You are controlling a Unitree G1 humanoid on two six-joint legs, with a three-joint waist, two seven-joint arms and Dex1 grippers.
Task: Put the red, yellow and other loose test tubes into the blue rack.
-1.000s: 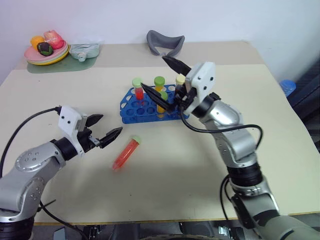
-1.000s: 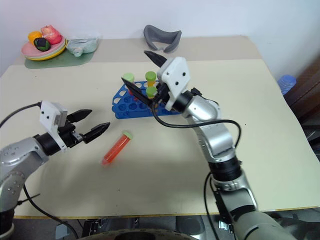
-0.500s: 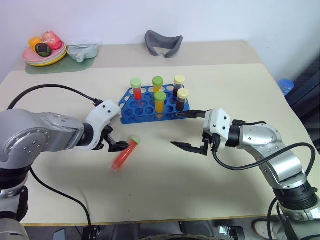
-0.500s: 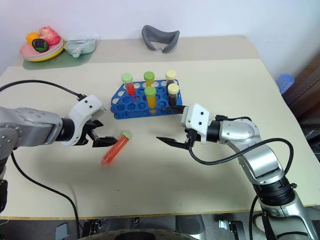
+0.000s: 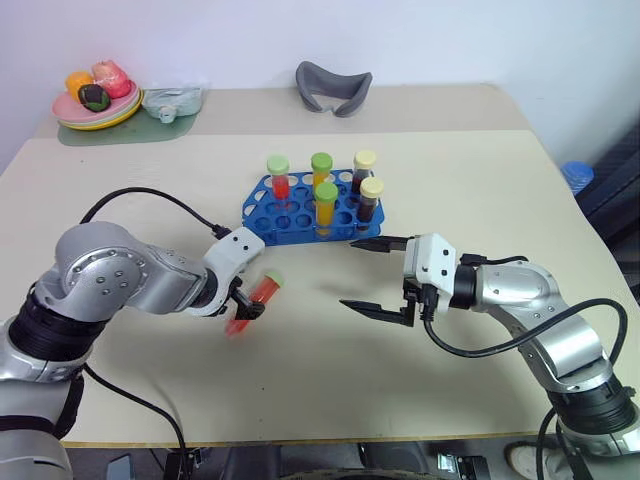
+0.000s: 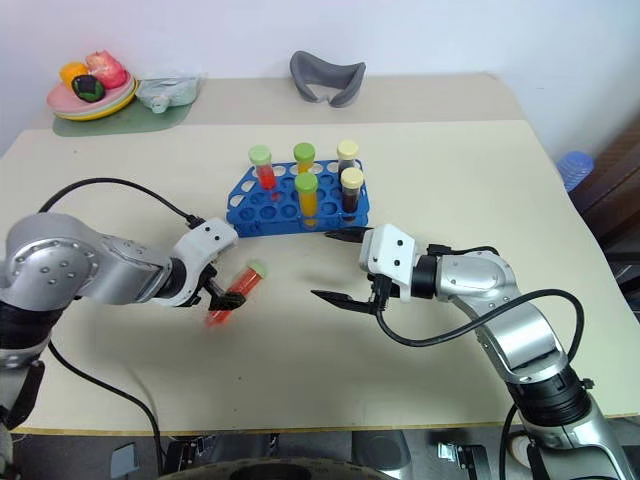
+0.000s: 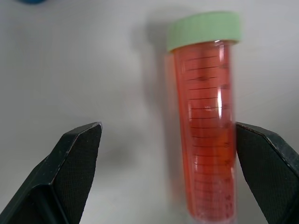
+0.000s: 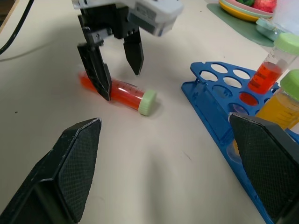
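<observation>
Five capped tubes already stand in the blue rack (image 5: 305, 207) toward the table's far middle, leaving one red tube (image 5: 254, 300) lying loose nearer the front edge, straddled but not yet pinched by the spread left gripper (image 5: 243, 312), while the right gripper (image 5: 372, 278) hangs open beside the rack

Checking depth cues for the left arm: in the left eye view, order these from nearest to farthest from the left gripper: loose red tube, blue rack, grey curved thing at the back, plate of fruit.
1. Loose red tube: lying between the open fingers of the left gripper.
2. Blue rack: just beyond, mid-table.
3. Grey curved thing at the back centre and plate of fruit in the back left corner: too close to call.
</observation>
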